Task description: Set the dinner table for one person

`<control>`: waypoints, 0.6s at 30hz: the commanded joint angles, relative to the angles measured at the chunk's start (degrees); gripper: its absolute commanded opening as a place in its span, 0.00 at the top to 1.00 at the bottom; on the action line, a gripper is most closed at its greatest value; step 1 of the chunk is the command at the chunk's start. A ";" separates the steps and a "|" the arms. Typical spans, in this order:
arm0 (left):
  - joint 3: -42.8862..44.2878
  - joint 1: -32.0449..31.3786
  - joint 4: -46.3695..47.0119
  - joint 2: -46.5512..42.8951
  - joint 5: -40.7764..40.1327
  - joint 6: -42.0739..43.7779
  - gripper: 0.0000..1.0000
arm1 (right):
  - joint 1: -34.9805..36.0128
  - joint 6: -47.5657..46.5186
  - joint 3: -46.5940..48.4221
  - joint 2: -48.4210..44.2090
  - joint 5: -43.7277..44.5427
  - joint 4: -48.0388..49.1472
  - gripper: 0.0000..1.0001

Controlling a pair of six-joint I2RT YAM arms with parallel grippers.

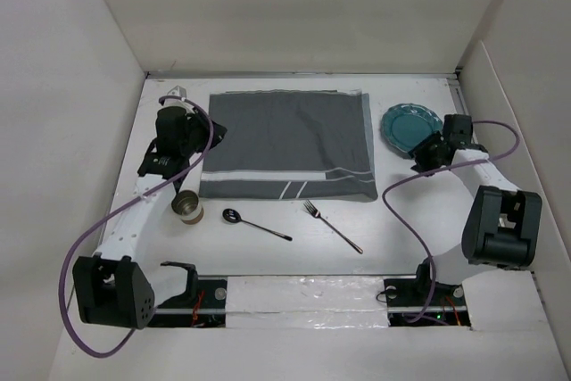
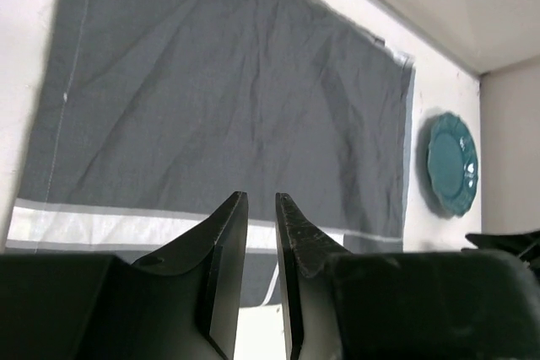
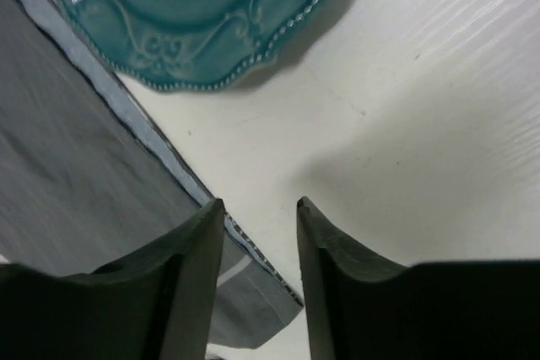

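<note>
The dinner table (image 1: 419, 238) is a plain white surface. A dark grey striped placemat (image 1: 285, 142) lies flat at its middle back. A teal plate (image 1: 410, 127) sits right of the placemat. A metal cup (image 1: 187, 208), a spoon (image 1: 256, 225) and a fork (image 1: 333, 227) lie in front of the placemat. My left gripper (image 1: 212, 137) hovers over the placemat's left edge (image 2: 211, 82), its jaws a thin gap apart and empty (image 2: 261, 196). My right gripper (image 1: 421, 163) is open and empty (image 3: 260, 204), just near of the plate (image 3: 186, 6), above bare table (image 3: 422, 82).
White walls enclose the table on the left, back and right. The placemat's near right corner (image 3: 253, 309) shows below my right fingers. The plate also shows far right in the left wrist view (image 2: 452, 164).
</note>
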 commanded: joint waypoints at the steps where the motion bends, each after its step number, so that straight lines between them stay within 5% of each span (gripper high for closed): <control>1: 0.64 -0.05 2.14 1.27 4.86 2.68 0.83 | 3.85 -0.57 -2.45 -2.53 -5.24 1.80 0.52; 7: 0.81 -0.05 2.59 6.18 8.55 4.79 0.82 | 10.09 0.39 -7.48 -0.35 -5.59 2.68 0.57; 18: 0.90 -0.58 0.21 18.50 15.15 3.48 0.77 | 17.22 1.19 -0.73 8.26 -1.99 -1.88 0.63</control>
